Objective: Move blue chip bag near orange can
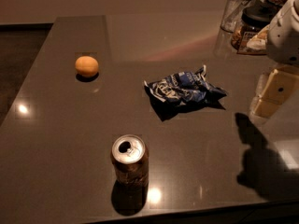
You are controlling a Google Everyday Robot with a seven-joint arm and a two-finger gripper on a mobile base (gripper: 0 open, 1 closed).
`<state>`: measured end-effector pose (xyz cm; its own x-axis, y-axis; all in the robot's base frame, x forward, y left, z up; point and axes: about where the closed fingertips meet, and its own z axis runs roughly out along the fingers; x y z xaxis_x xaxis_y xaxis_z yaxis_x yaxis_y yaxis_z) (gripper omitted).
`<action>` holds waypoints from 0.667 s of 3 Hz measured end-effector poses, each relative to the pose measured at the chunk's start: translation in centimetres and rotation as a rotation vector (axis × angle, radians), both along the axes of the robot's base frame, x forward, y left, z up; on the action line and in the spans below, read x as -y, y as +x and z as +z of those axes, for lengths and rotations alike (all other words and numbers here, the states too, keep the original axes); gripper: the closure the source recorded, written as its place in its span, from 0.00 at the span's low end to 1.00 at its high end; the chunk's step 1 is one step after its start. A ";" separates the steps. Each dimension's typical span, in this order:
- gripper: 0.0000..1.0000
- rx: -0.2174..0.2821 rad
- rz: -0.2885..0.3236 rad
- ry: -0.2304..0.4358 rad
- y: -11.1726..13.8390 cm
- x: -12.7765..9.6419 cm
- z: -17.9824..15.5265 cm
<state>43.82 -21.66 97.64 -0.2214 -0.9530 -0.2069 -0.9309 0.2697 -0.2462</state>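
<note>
The blue chip bag lies crumpled on the dark tabletop, right of center. The orange can stands upright near the front edge, its silver top open, to the lower left of the bag with a clear gap between them. My gripper hangs at the right edge of the view, to the right of the bag and above the table, not touching the bag. The white arm rises above it.
A round orange fruit sits at the left of the table. A clear glass and a dark-lidded jar stand at the back right. The table's front edge runs just below the can.
</note>
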 end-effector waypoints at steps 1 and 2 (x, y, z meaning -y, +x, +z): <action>0.00 0.000 0.000 0.000 0.0 0.0 0.0; 0.00 -0.006 -0.001 0.009 0.2 -0.1 0.0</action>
